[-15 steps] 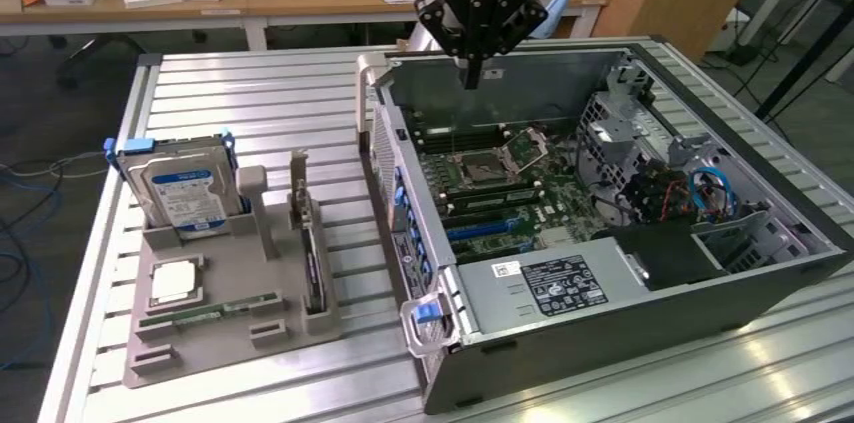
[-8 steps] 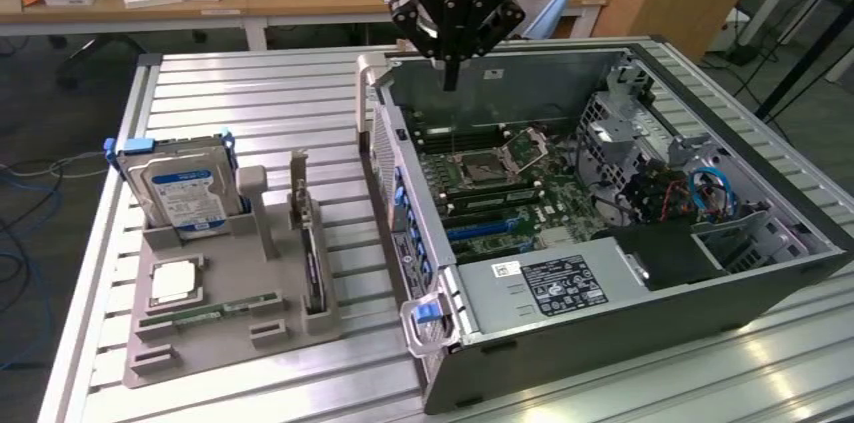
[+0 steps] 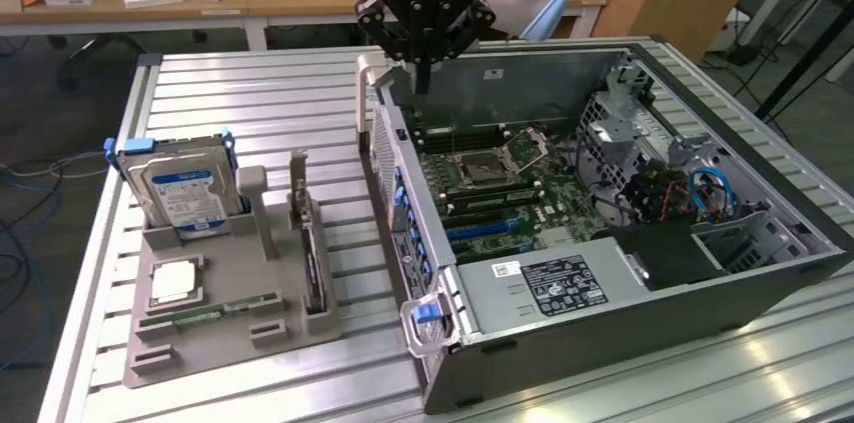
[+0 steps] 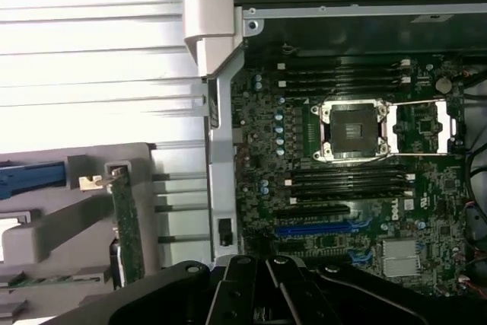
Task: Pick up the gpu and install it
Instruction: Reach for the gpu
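Gripper [image 3: 420, 81]: closed, fingers pressed together, holding nothing.
Gripper position: raised over the open computer case [image 3: 574, 368], at the far end of the wall that faces the tray.
Gpu [image 3: 311, 261]: standing on edge in a slot of the grey holder tray [image 3: 220, 348], on the slatted table outside the case.
Gpu to gripper: well apart. The card sits lower and toward the exterior view's left, with the case wall between them.
Beside the gpu: a hard drive [image 3: 187, 193], upright in the same tray.
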